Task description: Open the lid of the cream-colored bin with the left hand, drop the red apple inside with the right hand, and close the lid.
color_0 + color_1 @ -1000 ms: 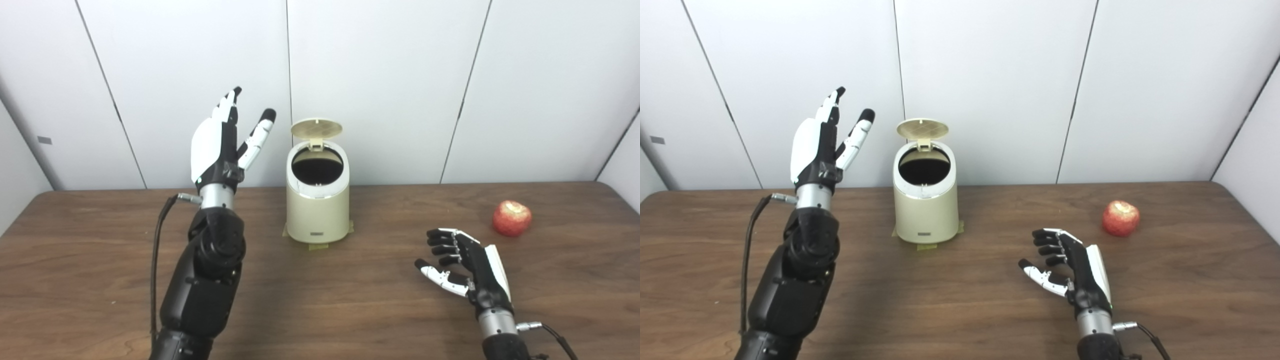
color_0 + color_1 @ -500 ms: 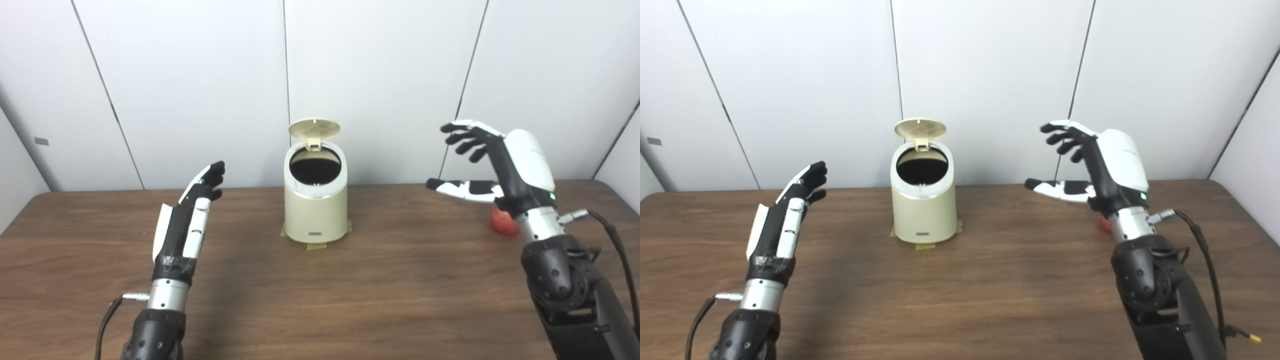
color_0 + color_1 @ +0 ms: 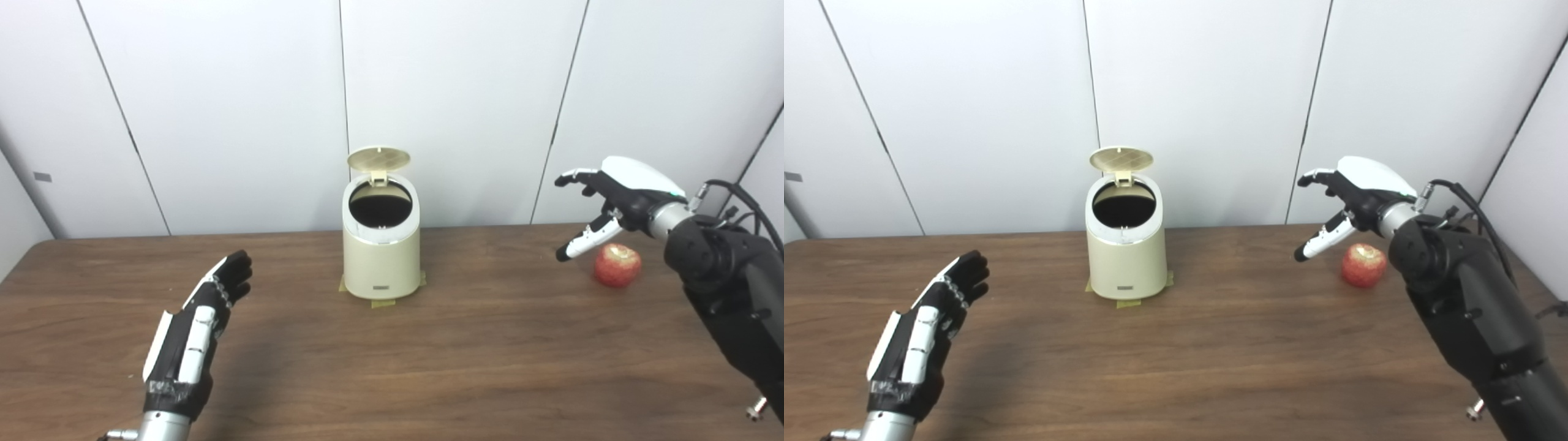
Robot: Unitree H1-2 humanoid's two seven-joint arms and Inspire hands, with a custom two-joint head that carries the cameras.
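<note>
Fingers spread wide, my right hand hangs in the air with nothing in it. It sits up high so it can come down on the red apple, which lies on the table just below and a bit to the outside of my thumb. We are not touching yet. Far off to my inner side stands the cream-colored bin. Its lid is already tipped up at the back, so the dark hole is ready for the apple. My left hand is open too, high over the table, well away from the bin, so it is not in the way.
</note>
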